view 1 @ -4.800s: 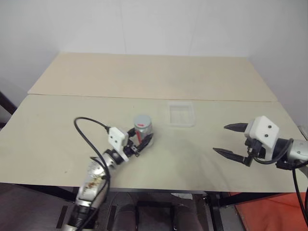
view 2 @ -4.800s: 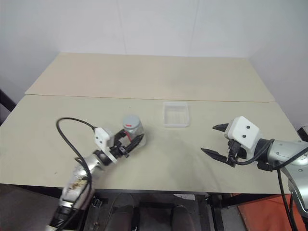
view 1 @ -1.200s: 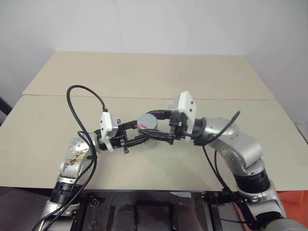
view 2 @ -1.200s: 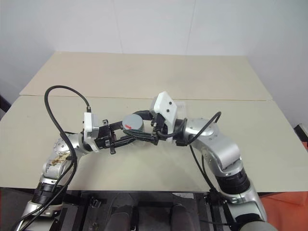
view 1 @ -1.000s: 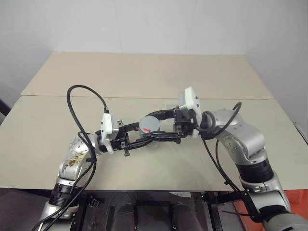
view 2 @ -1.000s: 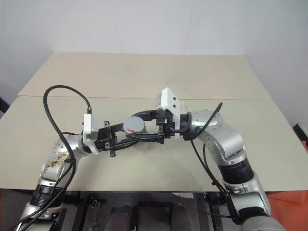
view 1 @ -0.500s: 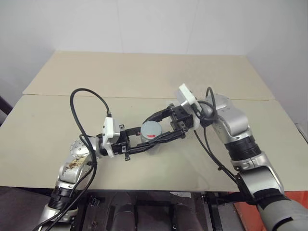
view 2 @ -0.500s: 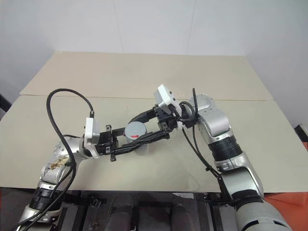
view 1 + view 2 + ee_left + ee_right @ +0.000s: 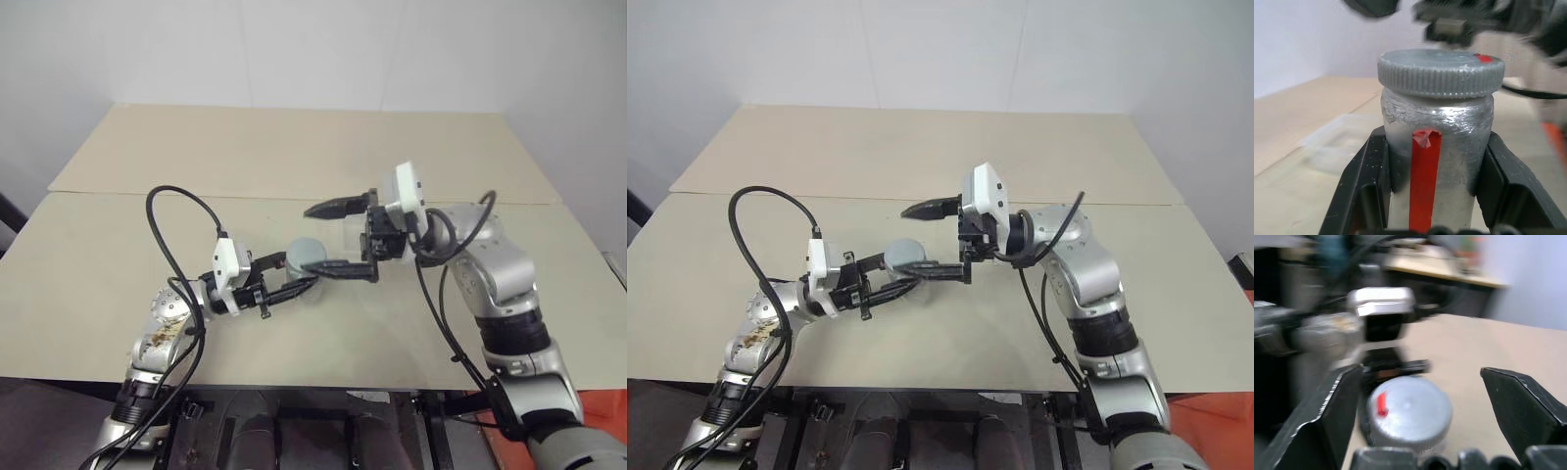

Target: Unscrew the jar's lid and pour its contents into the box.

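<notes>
1. Surface (image 9: 118, 245): pale beige top with a seam running across it, wall behind. All the task's things sit over the near half.
2. Right end effector (image 9: 331, 238): fingers spread wide. One finger (image 9: 336, 208) juts out above and beyond the jar; the other finger (image 9: 343, 267) lies low just beside the lid. Neither finger is seen pressing the lid. In the right wrist view the two fingers stand well apart on either side of the lid, with open space between each finger and the lid's rim.
3. Left end effector (image 9: 292, 277): clamped on the jar. In the left wrist view both black fingers (image 9: 1367, 178) press the jar's body below the lid, one on each side.
4. Box (image 9: 355, 231): clear tray on the surface, beyond the jar, largely hidden behind the right end effector; a blurred part of it shows past the jar in the left wrist view.
5. Jar (image 9: 1436, 147): upright between the left fingers, near the middle of the surface; whitish-clear wall, red stripe running down the side that faces the wrist camera.
6. Lid (image 9: 307, 254): grey, ribbed round the edge, seated on the jar; a small red mark on its top.
</notes>
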